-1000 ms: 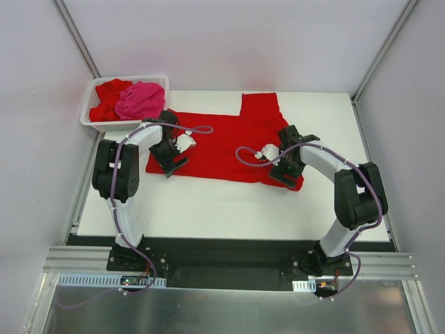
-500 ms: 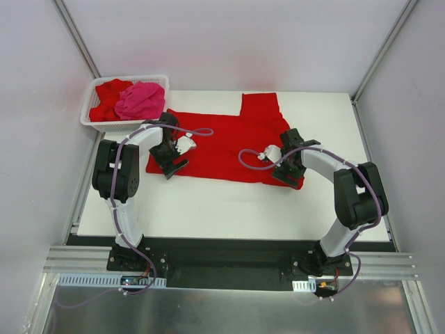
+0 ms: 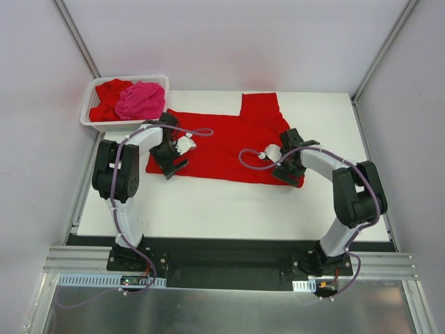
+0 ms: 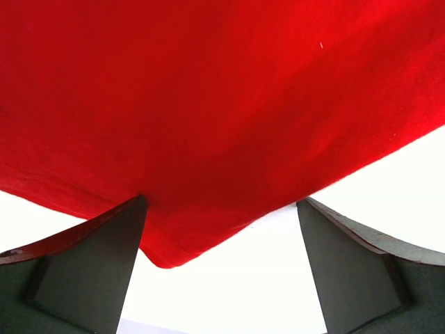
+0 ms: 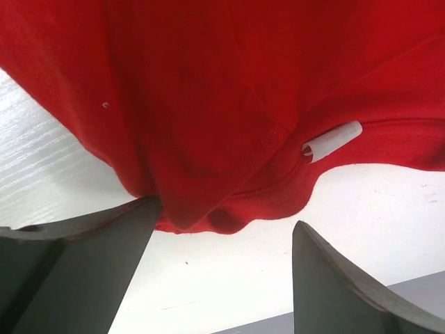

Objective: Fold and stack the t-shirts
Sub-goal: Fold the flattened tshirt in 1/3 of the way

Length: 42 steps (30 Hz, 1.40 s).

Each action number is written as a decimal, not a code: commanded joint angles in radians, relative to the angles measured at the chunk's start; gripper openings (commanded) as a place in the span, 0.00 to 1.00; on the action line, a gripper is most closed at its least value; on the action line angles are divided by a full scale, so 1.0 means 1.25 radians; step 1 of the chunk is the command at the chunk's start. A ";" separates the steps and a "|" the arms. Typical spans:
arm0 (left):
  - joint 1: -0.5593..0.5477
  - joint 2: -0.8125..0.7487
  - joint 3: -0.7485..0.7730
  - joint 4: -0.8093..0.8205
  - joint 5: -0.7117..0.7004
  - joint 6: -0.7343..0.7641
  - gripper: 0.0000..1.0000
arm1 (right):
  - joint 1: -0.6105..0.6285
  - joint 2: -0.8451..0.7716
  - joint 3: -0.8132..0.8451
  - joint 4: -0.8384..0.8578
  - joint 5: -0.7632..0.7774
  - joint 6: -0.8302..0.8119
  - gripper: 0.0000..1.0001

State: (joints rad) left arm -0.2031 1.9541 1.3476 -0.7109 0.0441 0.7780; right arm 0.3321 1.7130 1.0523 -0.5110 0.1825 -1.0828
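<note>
Right gripper [image 3: 286, 174] has edged slightly toward the right end of the spread red t-shirt [image 3: 229, 142]; left gripper [image 3: 171, 167] is barely changed. Both sets of jaws stand wide apart with nothing pinched. Left wrist view: jaws straddle a shirt corner lying on the white table [image 3: 229, 209]. Right wrist view: jaws straddle the bunched collar edge near a white label [image 5: 332, 141], one finger [image 5: 104, 257] touching cloth. Pink t-shirt [image 3: 141, 99] and another red t-shirt [image 3: 108, 94] sit in the white basket [image 3: 87, 115] at the far left corner.
</note>
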 commanded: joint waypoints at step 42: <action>0.025 0.054 0.202 -0.017 -0.055 0.006 0.92 | -0.029 0.066 0.135 0.015 -0.022 0.054 0.85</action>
State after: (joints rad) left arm -0.1810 1.9621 1.5398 -0.7113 -0.0113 0.7998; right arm 0.2913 1.7706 1.2121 -0.5495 0.1455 -1.0344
